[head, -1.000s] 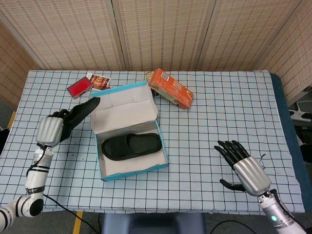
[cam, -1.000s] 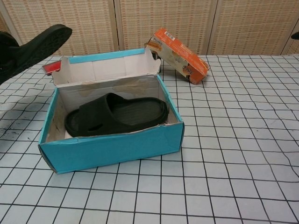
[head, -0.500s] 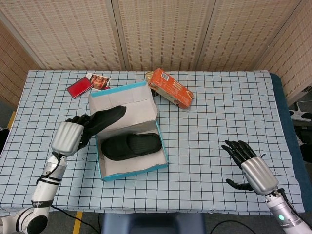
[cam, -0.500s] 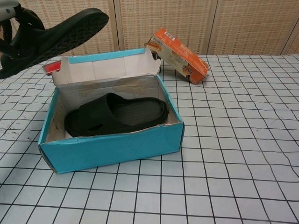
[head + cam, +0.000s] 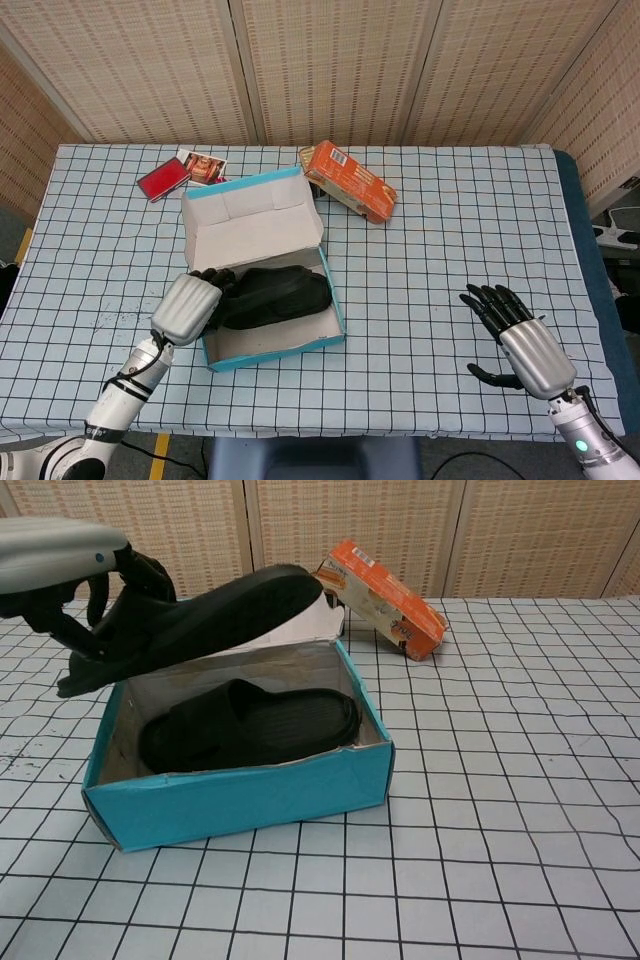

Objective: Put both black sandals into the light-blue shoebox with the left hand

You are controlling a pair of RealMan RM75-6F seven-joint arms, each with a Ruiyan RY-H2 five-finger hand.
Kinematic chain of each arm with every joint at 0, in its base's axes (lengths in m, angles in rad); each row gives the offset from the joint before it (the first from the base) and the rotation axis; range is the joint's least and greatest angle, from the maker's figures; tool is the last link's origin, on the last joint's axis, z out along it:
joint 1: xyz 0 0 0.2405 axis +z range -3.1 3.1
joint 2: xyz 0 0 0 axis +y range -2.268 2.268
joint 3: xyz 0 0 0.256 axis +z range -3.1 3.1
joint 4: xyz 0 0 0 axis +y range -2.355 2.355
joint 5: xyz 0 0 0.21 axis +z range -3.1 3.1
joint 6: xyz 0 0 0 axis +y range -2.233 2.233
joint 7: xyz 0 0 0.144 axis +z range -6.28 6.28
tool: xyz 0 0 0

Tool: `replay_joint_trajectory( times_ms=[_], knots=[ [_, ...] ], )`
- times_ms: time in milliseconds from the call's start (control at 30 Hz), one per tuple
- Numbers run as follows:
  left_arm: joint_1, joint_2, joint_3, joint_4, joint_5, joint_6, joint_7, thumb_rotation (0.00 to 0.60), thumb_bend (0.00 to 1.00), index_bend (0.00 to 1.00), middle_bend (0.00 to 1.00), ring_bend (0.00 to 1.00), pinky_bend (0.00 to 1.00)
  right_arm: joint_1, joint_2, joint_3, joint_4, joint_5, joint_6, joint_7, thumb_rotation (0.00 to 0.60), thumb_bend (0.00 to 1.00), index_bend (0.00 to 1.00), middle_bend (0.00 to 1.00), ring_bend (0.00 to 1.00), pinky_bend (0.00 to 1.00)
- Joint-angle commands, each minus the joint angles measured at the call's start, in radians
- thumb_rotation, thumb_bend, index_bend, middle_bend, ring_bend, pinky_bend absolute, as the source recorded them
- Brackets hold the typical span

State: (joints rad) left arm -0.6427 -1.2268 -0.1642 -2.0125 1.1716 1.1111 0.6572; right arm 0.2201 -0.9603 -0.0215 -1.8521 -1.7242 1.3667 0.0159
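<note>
My left hand (image 5: 188,307) (image 5: 70,575) grips a black sandal (image 5: 200,620) (image 5: 275,293) by its strap and holds it above the open light-blue shoebox (image 5: 335,310) (image 5: 240,795), heel pointing right and tilted up. A second black sandal (image 5: 250,730) lies flat on the box floor beneath it; in the head view the held sandal mostly covers it. My right hand (image 5: 520,340) hovers over the table's front right with fingers spread and nothing in it; the chest view does not show it.
An orange carton (image 5: 348,182) (image 5: 385,598) leans just behind the shoebox's right rear corner. A red packet (image 5: 163,180) and a picture card (image 5: 203,165) lie at the back left. The box's lid flap (image 5: 250,205) stands upright at the rear. Checkered cloth (image 5: 450,230) covers the table.
My left hand has carried the sandal rightward, from beside the box's left wall to directly over the box interior. The right hand has barely shifted.
</note>
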Motion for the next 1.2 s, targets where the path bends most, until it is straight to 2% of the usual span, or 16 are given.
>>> replay_joint_trajectory(
  times_ms=[33,200,667,900,1200],
  knots=[
    [-0.013,0.018,0.011,-0.03,0.012,-0.031,-0.032,0.6,0.64,0.67,0.69,0.63,0.54,0.007,-0.009,0.003,0.003,0.009,-0.015,-0.006,0.538,0.12,0.0,0.0,0.0,0.0],
    [-0.035,0.037,0.02,-0.055,0.034,-0.069,-0.064,0.6,0.64,0.67,0.69,0.63,0.54,0.013,-0.019,0.005,0.002,0.016,-0.027,-0.018,0.538,0.12,0.0,0.0,0.0,0.0],
    [-0.108,0.027,0.022,-0.019,-0.072,-0.18,-0.14,0.6,0.64,0.67,0.69,0.63,0.54,0.017,-0.023,0.011,0.0,0.033,-0.032,-0.034,0.538,0.12,0.0,0.0,0.0,0.0],
    [-0.162,0.02,0.051,0.017,-0.181,-0.239,-0.107,0.6,0.63,0.67,0.7,0.63,0.55,0.02,-0.022,0.009,0.004,0.037,-0.039,-0.025,0.538,0.12,0.0,0.0,0.0,0.0],
    [-0.214,-0.014,0.089,0.034,-0.284,-0.233,-0.046,0.6,0.62,0.67,0.7,0.64,0.55,0.021,-0.021,0.006,0.0,0.03,-0.039,-0.027,0.538,0.12,0.0,0.0,0.0,0.0]
  ],
)
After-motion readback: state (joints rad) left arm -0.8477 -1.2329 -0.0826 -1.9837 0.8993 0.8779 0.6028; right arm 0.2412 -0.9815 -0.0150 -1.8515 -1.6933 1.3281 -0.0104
